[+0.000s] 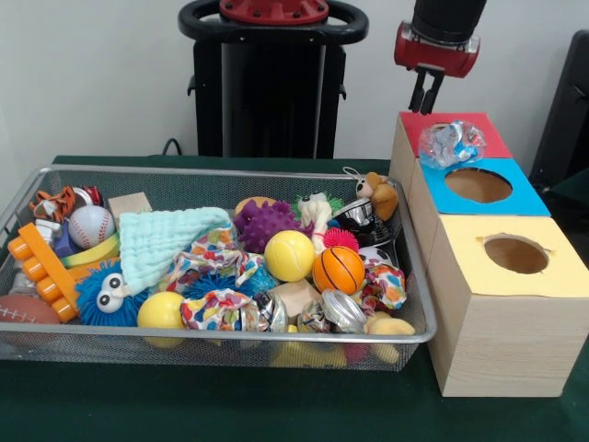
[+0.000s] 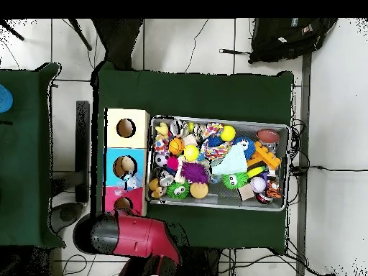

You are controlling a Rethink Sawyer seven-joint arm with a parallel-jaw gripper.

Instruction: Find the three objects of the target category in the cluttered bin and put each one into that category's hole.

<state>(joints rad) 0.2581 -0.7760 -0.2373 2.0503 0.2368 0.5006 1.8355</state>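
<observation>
**Bottle short of blue hole — nudge it in**

Gripper (image 1: 425,95) hangs above the box w/ fingers closed, grasping nothing. Bottle (image 1: 451,143) sits on red/blue seam, at 11 o'clock of the hole (image 1: 478,185). You regrasp mid-body & release over centre. Bin (image 1: 55,341) needs searching after.

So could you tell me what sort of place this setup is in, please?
Probably a robotics lab: a green-covered table holds a wire bin of toys beside a wooden sorting box, with cables on the tiled floor.

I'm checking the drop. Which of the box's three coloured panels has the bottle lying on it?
The bottle lies mostly on the red panel, farthest back beneath the gripper, at the edge of the blue panel; the yellow panel is bare.
</observation>
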